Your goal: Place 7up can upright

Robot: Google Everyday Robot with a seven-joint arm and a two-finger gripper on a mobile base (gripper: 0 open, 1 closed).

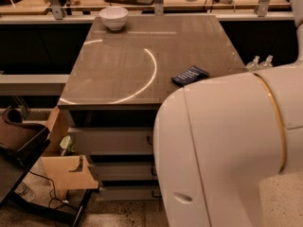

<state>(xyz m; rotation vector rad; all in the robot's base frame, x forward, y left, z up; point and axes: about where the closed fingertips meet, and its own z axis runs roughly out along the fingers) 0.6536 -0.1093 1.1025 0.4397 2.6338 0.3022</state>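
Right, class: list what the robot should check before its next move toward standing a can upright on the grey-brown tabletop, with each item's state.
7up can located: cannot tell; none shows.
Gripper located: cannot tell; it is out of view, only the white arm casing shows, lower right.
Bare patch on the grey-brown tabletop: ok.
White round bowl aside: ok, far left corner.
Dark blue snack packet aside: ok, right edge.
Camera unobstructed: not ok; the casing hides the near right corner.

Table: white bowl far-left corner, dark blue packet near right edge; gripper out of view.
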